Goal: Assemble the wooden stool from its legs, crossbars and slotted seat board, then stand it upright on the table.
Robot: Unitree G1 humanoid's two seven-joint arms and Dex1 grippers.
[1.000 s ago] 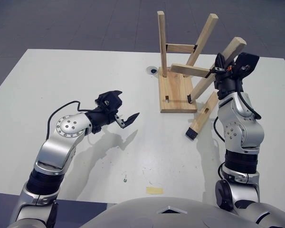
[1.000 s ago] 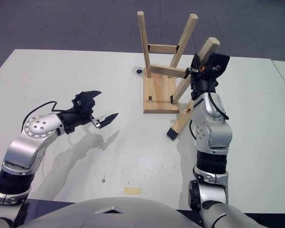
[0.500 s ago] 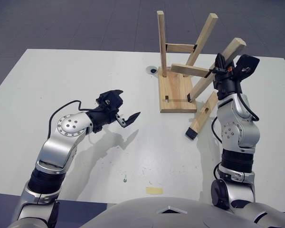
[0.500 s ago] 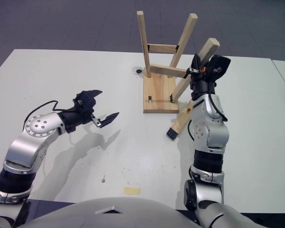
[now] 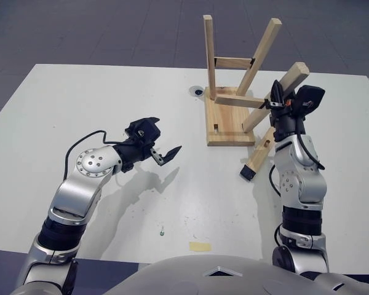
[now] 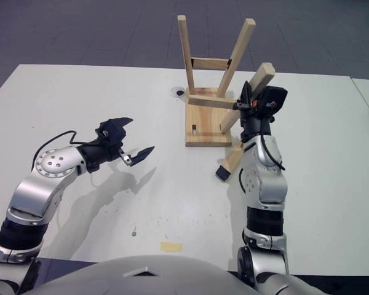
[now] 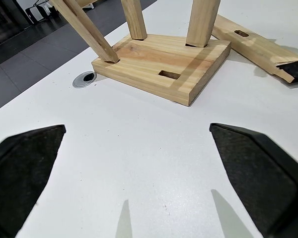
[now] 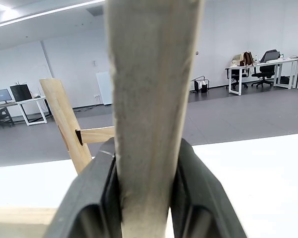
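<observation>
The left gripper [image 5: 166, 136] hovers over the white table [image 5: 98, 92], fingers spread wide and empty. Beyond it a loose pale wooden leg with a black foot cap [image 5: 261, 150] lies beside the upturned slotted seat board [image 5: 229, 123]. The right gripper [image 5: 281, 103] is clamped on a slanted wooden leg [image 5: 297, 71]. Levering it sideways could jam its joint or topple the half-built stool.

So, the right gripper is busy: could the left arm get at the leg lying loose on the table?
Probably yes: in front of the seat board, nothing lies between the open left gripper and the loose leg, though the right arm stands close by.
</observation>
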